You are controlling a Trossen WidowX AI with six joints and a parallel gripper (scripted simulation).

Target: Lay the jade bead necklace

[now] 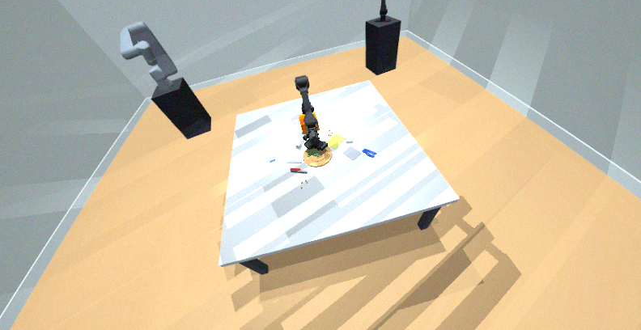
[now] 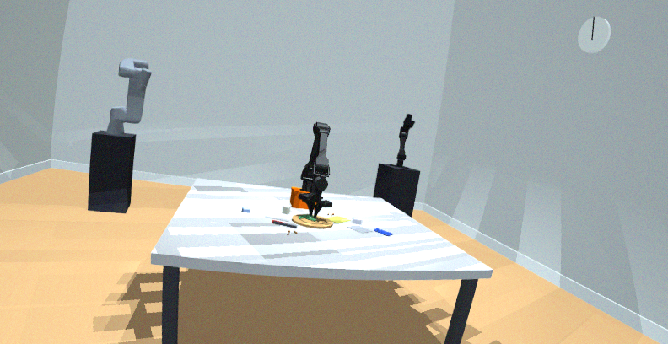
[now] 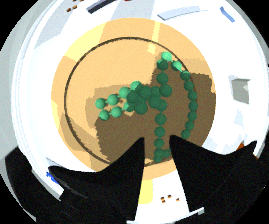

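The jade bead necklace [image 1: 312, 153] [image 2: 306, 217] [image 3: 145, 92] lies on the round bead board [image 1: 324, 160] [image 2: 323, 223] [image 3: 120, 27]. In the wrist view, one strand follows the right arc of the dark circular groove. Another strand runs down inside the ring, and the remaining beads bunch near the middle, with two short rows reaching left. My gripper [image 2: 313, 216] [image 3: 158, 138] is partly open and holds nothing. Its fingertips point down low over the board near its arm-side edge, on either side of the straight strand in the wrist view. Lower beads are partly hidden by a finger.
An orange block [image 1: 303, 124] [image 2: 298, 197] stands by the arm. A yellow sheet [image 1: 335, 141], a grey sheet [image 1: 352, 153] and a blue item [image 1: 369, 153] [image 2: 382, 232] lie beside the board. A red and dark pen-like item [image 1: 295, 170] [image 2: 283, 223] lies on its other side.
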